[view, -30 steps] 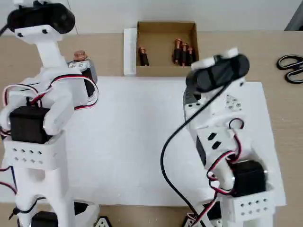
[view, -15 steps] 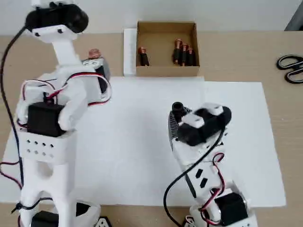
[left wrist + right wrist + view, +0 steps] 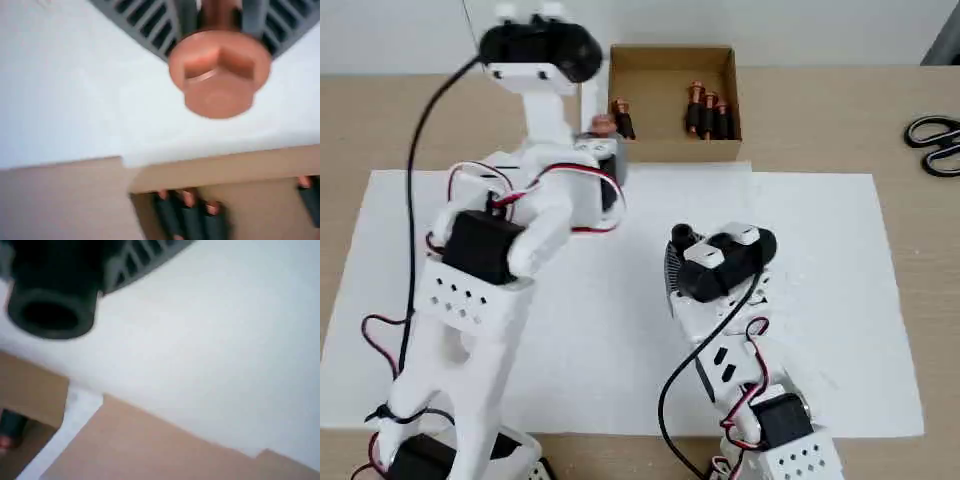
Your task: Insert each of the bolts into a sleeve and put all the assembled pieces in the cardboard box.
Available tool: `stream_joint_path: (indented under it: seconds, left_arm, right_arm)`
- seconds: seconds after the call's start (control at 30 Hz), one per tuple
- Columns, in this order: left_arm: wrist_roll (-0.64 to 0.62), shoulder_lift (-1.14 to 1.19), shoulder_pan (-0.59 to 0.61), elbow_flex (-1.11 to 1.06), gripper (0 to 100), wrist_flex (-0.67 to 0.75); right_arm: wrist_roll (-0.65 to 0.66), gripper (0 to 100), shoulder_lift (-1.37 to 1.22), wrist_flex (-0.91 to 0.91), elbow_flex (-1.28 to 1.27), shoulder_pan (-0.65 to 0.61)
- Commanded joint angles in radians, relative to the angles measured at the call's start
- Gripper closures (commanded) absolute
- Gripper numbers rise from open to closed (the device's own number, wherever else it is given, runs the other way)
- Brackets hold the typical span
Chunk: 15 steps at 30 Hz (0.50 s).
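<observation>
My left gripper (image 3: 604, 138) is shut on a copper bolt (image 3: 603, 124), held just off the cardboard box's (image 3: 670, 148) near left corner. In the left wrist view the bolt's hex head (image 3: 220, 70) sticks out from the grey jaws of the left gripper (image 3: 220, 15). My right gripper (image 3: 677, 256) sits over the middle of the white sheet (image 3: 820, 300), shut on a black sleeve (image 3: 682, 236). In the right wrist view the sleeve's open end (image 3: 52, 307) pokes out of the right gripper (image 3: 75, 265). Inside the box lie several assembled pieces (image 3: 708, 110), one apart at the left (image 3: 621, 120).
Black-handled scissors (image 3: 932, 140) lie on the wooden table at the far right. A white foam strip (image 3: 591, 90) leans against the box's left wall. The sheet's right and left parts are bare. The box's left corner (image 3: 25, 390) shows in the right wrist view.
My left arm swung right with the bolt, from the table's left side to beside the box. My right arm drew back from the box to mid-sheet, sleeve in its jaws.
</observation>
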State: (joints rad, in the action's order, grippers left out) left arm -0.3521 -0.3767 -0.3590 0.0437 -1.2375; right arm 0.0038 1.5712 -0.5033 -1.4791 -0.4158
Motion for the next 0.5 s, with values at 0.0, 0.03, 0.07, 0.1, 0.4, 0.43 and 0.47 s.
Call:
stream_joint_path:
  seconds: [0.0,0.03,0.07,0.1,0.4,0.43,0.47]
  left_arm:
    - [0.054,-0.003,-0.081,0.012,99,0.032]
    - [0.052,-0.003,-0.106,0.012,99,0.038]
    - [0.052,-0.002,-0.121,0.01,99,0.043]
    - [0.051,0.0,-0.129,0.007,99,0.046]
    - [-0.081,-0.009,-0.083,-0.177,99,0.224]
    - [-0.083,-0.009,-0.083,-0.196,99,0.241]
    - [-0.083,-0.009,-0.084,-0.214,99,0.265]
  right_arm:
    - [0.002,99.5,-0.016,0.033,-0.018,-0.001]
    - [-0.005,99.5,-0.012,0.042,-0.029,-0.002]
    - [-0.021,99.5,-0.007,0.058,-0.04,-0.001]
    - [-0.048,99.5,-0.001,0.074,-0.052,0.001]
    - [-0.189,99.5,0.093,0.111,-0.127,-0.007]
    - [-0.189,99.5,0.097,0.111,-0.129,-0.008]
    - [-0.189,99.5,0.104,0.111,-0.135,-0.013]
